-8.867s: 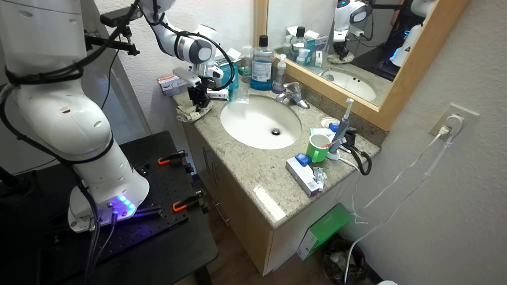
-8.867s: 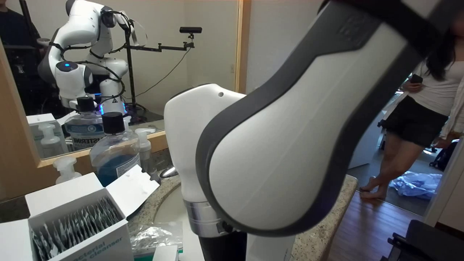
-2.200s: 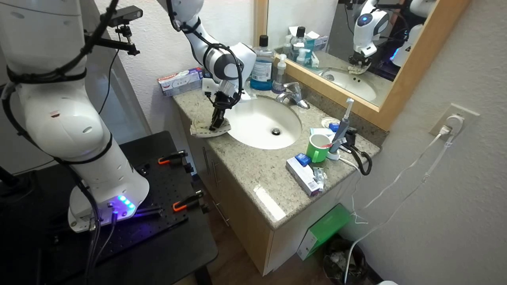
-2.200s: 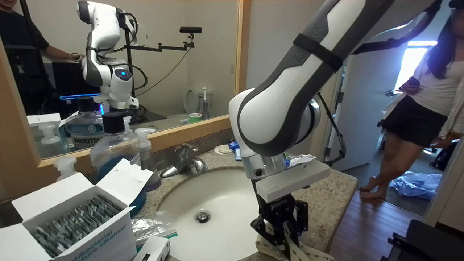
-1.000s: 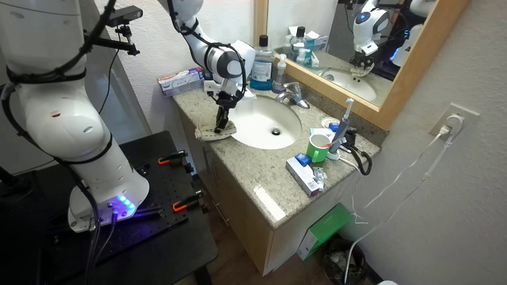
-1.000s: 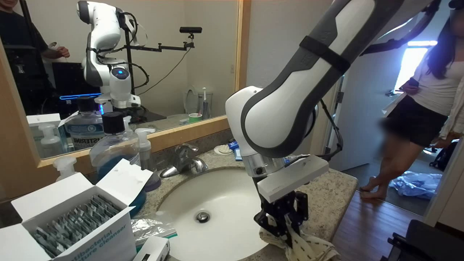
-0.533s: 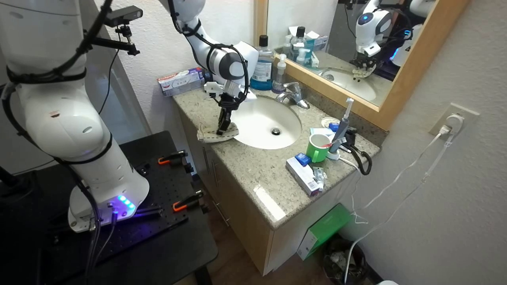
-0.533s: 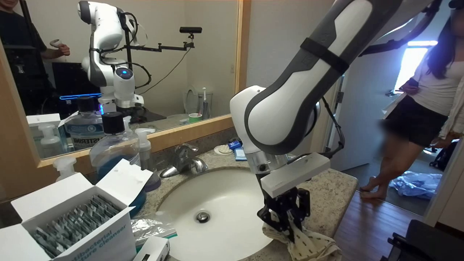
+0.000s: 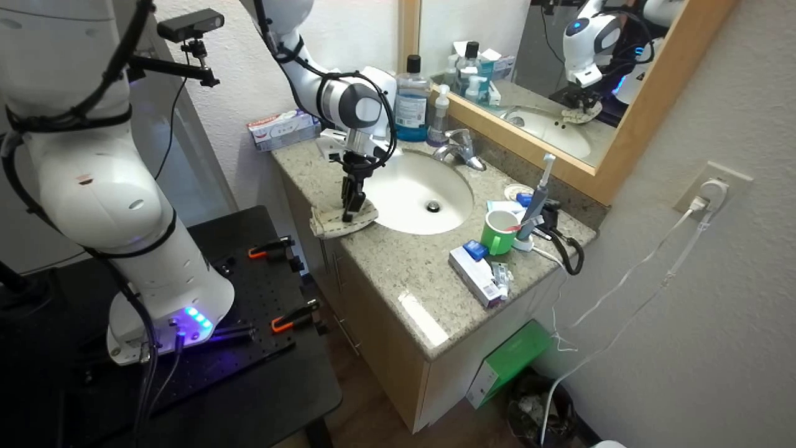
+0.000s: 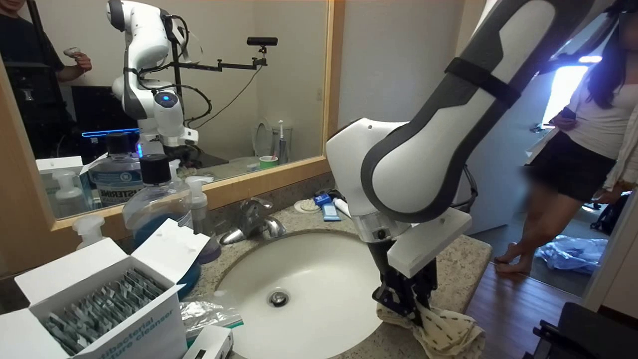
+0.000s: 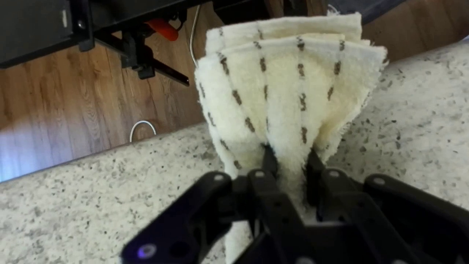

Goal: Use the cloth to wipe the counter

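The cloth is cream with dark dashed stripes; it shows in both exterior views and fans out in the wrist view. It lies bunched on the speckled counter between the sink and the front edge. Part of it reaches past that edge in the wrist view. My gripper points down, shut on a fold of the cloth, which fills the gap between the fingertips. In an exterior view the gripper stands at the sink's rim. The cloth's underside is hidden.
A green cup, toothbrush and small box stand at one counter end. A mouthwash bottle, soap pump, open wipes box and toothpaste box stand at the other. The faucet is behind the sink.
My gripper has carried the cloth from the far counter corner by the boxes to the sink's front rim. In the last second it slid a little further along the front edge, toward the cup's end.
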